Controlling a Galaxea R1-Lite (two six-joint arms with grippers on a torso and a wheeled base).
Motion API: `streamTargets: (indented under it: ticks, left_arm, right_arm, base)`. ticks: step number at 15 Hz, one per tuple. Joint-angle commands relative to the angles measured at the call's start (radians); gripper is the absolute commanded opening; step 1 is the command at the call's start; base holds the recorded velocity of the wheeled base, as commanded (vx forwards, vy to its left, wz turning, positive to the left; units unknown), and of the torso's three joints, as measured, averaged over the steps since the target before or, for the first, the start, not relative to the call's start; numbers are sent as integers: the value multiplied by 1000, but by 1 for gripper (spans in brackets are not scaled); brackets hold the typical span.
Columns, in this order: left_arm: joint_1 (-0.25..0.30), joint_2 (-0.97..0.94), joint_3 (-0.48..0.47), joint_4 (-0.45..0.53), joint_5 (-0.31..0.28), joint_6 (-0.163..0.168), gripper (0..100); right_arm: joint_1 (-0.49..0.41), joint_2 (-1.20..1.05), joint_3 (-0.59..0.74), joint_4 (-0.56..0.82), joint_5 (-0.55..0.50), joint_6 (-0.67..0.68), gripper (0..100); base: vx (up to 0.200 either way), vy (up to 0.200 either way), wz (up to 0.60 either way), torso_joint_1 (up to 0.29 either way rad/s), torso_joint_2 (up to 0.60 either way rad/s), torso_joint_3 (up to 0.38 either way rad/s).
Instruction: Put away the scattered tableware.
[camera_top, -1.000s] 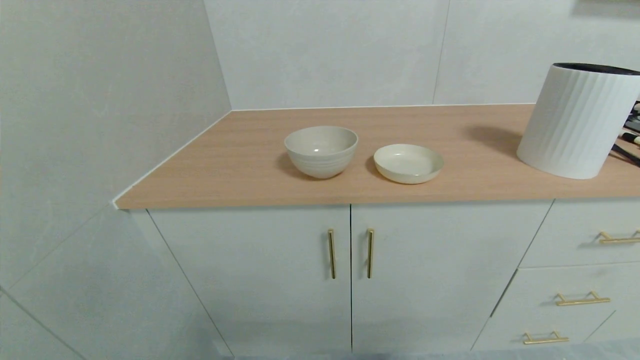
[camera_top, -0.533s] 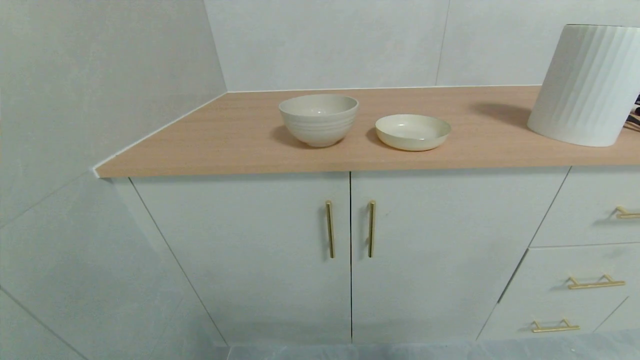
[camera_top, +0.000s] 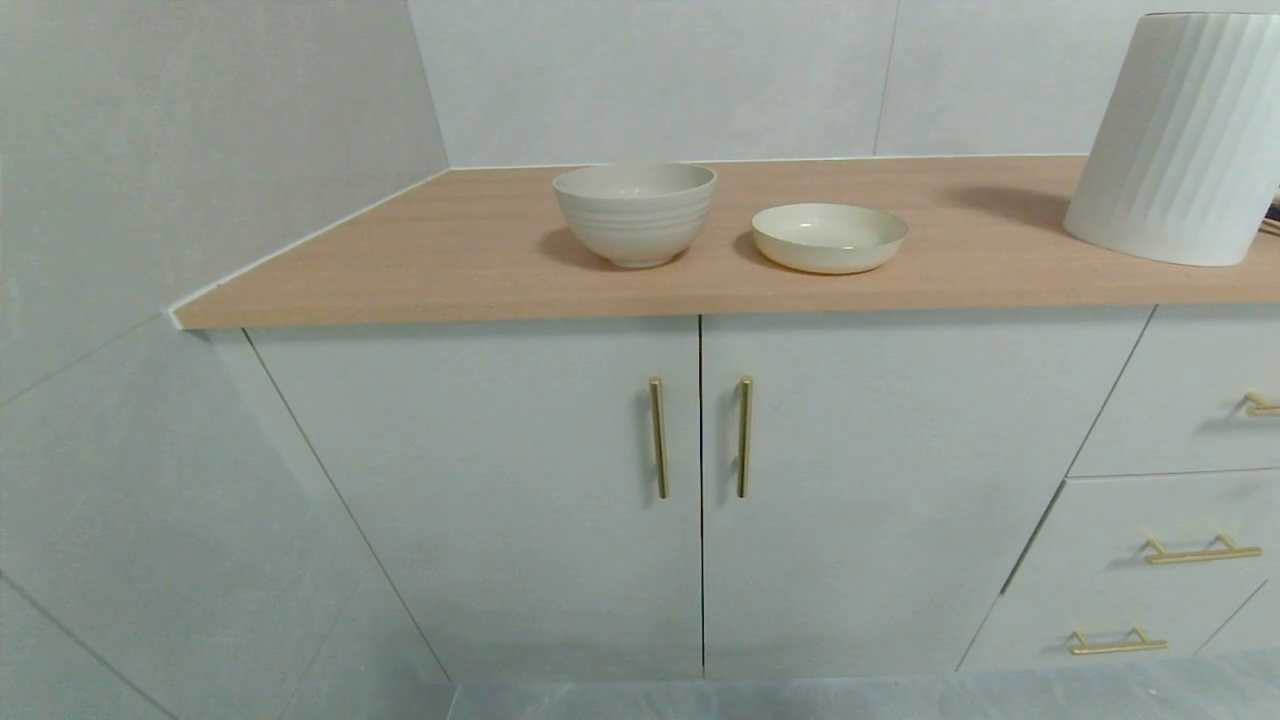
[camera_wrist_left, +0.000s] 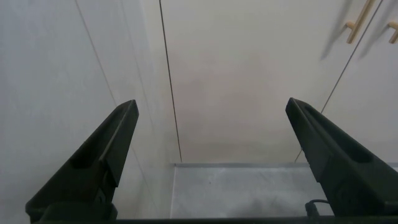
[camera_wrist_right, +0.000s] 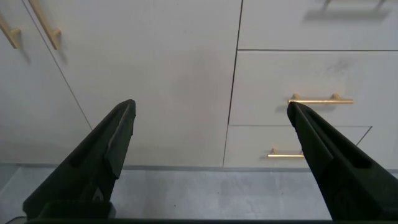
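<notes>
From the head, you are seeing one deep bowl (camera_top: 635, 212) and one shallow dish (camera_top: 829, 237) sitting side by side, apart, on the wooden tabletop (camera_top: 450, 265); both are resting back from its front edge, the dish on the right; bare wood is stretching from the bowl toward the left wall (camera_top: 150, 150); one white ribbed container (camera_top: 1180, 140) is standing at the far right; two cabinet doors (camera_top: 480, 480) below are carrying two upright handles (camera_top: 658, 437).

From the left wrist, your left end effector (camera_wrist_left: 210, 109) is hanging spread wide, holding nothing, facing a door panel above the floor (camera_wrist_left: 236, 190).

From the right wrist, your right end effector (camera_wrist_right: 210, 107) is likewise gaping, empty, facing two drawer handles (camera_wrist_right: 320, 99).
</notes>
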Motion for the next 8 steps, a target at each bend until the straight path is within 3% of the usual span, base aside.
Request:
streamTargets:
  ticks: [1, 8]
  left_arm:
    - [0, 0, 0, 0, 0, 0, 100]
    - [0, 0, 0, 0, 0, 0, 100]
  right_arm:
    - [0, 0, 0, 0, 0, -2, 100]
    - [0, 0, 0, 0, 2, -4, 100]
  base:
    - [0, 0, 0, 0, 0, 0]
    - [0, 0, 0, 0, 0, 0]
